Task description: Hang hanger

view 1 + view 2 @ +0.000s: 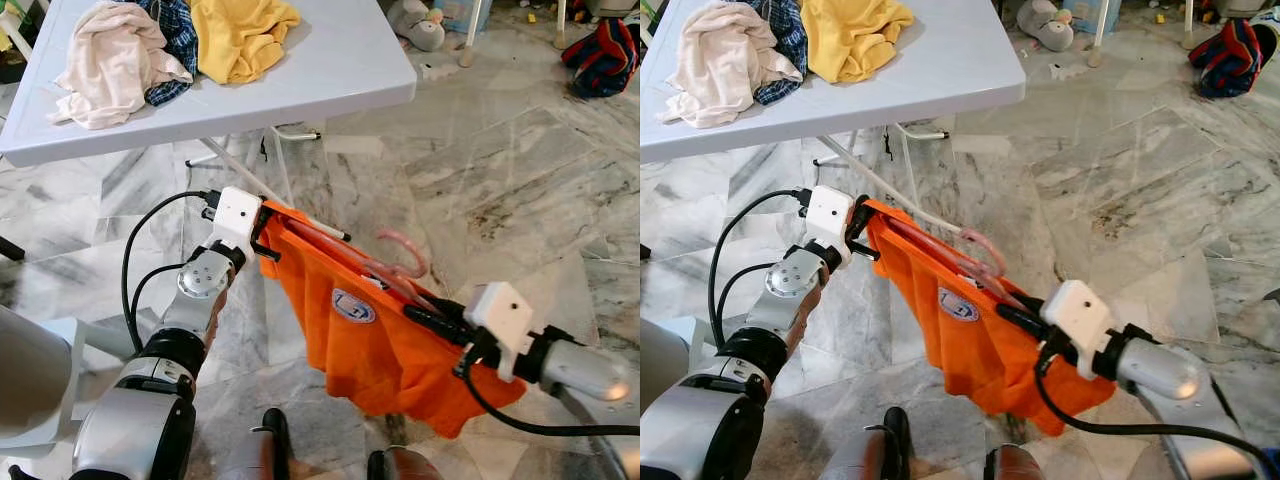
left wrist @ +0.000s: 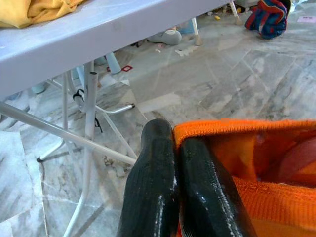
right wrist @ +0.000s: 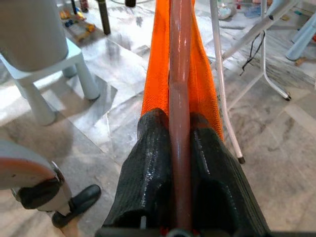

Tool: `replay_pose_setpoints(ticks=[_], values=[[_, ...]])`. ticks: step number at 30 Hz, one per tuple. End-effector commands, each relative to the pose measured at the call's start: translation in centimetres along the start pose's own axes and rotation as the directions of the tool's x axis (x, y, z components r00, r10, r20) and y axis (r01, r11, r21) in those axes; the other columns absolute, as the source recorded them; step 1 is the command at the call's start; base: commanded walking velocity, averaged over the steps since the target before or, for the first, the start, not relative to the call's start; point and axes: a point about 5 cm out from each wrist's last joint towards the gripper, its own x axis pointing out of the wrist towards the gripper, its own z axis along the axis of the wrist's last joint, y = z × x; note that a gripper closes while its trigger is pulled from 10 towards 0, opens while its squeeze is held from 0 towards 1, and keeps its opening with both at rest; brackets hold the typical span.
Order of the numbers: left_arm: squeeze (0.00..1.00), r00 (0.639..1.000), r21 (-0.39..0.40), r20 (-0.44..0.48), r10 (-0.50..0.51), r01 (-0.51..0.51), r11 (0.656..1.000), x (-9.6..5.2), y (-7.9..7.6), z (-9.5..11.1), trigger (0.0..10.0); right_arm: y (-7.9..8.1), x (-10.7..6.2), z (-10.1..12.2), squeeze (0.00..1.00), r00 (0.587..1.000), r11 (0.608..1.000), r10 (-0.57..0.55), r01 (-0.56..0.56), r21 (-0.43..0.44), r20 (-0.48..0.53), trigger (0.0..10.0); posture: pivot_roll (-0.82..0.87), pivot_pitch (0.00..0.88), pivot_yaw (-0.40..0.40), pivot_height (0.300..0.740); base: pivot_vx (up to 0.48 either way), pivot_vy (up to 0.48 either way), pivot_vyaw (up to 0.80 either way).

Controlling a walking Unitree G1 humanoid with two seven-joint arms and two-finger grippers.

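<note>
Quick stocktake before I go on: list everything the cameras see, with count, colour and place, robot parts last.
orange shirt: one, orange with a small round badge, stretched between the two grippers above the floor
hanger: one, pink, inside the shirt, hook sticking out on top
table: one, white, folding, ahead on the left
clothes pile: cream, blue plaid and yellow pieces, on the table
soft toy: one, grey, on the floor behind the table
bag: one, red and navy, far right on the floor
left gripper: shut on the shirt's edge
right gripper: shut on the hanger
</note>
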Motion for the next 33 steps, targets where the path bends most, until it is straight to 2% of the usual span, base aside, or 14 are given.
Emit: replay_pose_setpoints(ticks=[1,7,11,18,19,20,22,24,26,28,29,30,32,33], values=[[0.0,0.983,-0.054,-0.083,0.166,-0.171,0.984,-1.5,4.0,-1.4,0.0,-1.0,-2.2,0.9,0.0,1.0,1.0,-0.016,0.016,-0.004,0.02,10.0,-0.08,0.268,0.059,0.74,0.0,0.0,0.0],[0.0,0.981,-0.09,-0.105,0.165,-0.175,0.981,-1.5,4.2,-1.6,0.0,-1.1,-3.2,1.7,0.0,0.998,1.0,0.02,-0.022,0.02,0.056,10.0,-0.08,0.268,0.062,0.74,0.0,0.0,0.0],[0.0,0.982,-0.156,-0.13,0.14,-0.16,0.975,-1.5,3.8,-2.1,0.0,-1.1,-3.8,2.1,0.0,0.996,0.998,0.032,-0.036,0.047,0.082,10.0,-0.08,0.271,0.065,0.74,0.0,0.0,0.0],[0.0,0.987,-0.167,-0.12,0.107,-0.126,0.978,-1.4,2.7,-2.2,0.0,-1.5,-2.8,2.2,0.0,0.988,0.994,-0.07,0.058,0.093,0.138,10.0,-0.08,0.271,0.067,0.74,0.0,0.0,0.0],[0.0,0.992,-0.181,-0.105,0.07,-0.088,0.98,-1.2,1.3,-2.4,0.0,-2.2,-1.1,2.3,0.0,0.963,0.975,-0.204,0.184,0.124,0.176,10.0,-0.09,0.27,0.065,0.74,0.0,0.0,0.0],[0.0,0.992,-0.181,-0.105,0.07,-0.088,0.98,-1.2,1.3,-2.4,0.0,-2.2,-1.1,2.3,0.0,0.963,0.975,-0.204,0.184,0.124,0.176,10.0,-0.09,0.27,0.065,0.74,0.0,0.0,0.0],[0.0,0.996,-0.198,-0.09,0.019,-0.037,0.98,-1.1,-0.5,-2.6,0.0,-2.8,0.7,2.7,0.0,0.91,0.932,-0.355,0.326,0.158,0.217,10.0,-0.09,0.271,0.062,0.74,0.0,0.0,0.0],[0.0,0.997,-0.213,-0.083,-0.004,-0.014,0.977,-1.1,-1.3,-2.7,0.0,-2.8,1.5,2.9,0.0,0.884,0.911,-0.401,0.356,0.21,0.241,10.0,-0.09,0.269,0.06,0.74,0.0,0.0,0.0],[0.0,0.996,-0.233,-0.068,-0.052,0.035,0.972,-1.1,-2.9,-2.9,0.0,-2.7,3.2,3.7,0.0,0.822,0.861,-0.487,0.395,0.32,0.297,10.0,-0.09,0.268,0.058,0.74,0.0,0.0,0.0],[0.0,0.996,-0.248,-0.056,-0.067,0.051,0.967,-1.1,-3.6,-2.8,0.0,-2.5,4.2,4.3,0.0,0.793,0.842,-0.517,0.403,0.357,0.323,10.0,-0.09,0.266,0.054,0.74,0.0,0.0,0.0],[0.0,0.996,-0.264,-0.043,-0.079,0.065,0.962,-1.1,-4.2,-2.7,0.0,-2.8,5.0,4.8,0.0,0.737,0.795,-0.585,0.439,0.419,0.338,10.0,-0.09,0.267,0.053,0.74,0.0,0.0,0.0],[0.0,0.995,-0.27,-0.036,-0.092,0.079,0.96,-1.1,-4.5,-2.7,0.0,-3.1,5.3,5.1,0.0,0.703,0.761,-0.624,0.45,0.468,0.34,10.0,-0.09,0.265,0.049,0.74,0.0,0.0,0.0],[0.0,0.993,-0.27,-0.027,-0.111,0.1,0.958,-1.1,-4.9,-2.6,0.0,-3.5,5.8,5.6,0.0,0.664,0.726,-0.663,0.458,0.513,0.346,10.0,-0.08,0.266,0.047,0.74,0.0,0.0,0.0],[0.0,0.992,-0.278,-0.018,-0.125,0.115,0.954,-1.1,-5.3,-2.4,0.0,-4.3,6.1,6.1,0.0,0.603,0.67,-0.724,0.502,0.547,0.334,10.0,-0.08,0.265,0.043,0.74,0.0,0.0,0.0]])
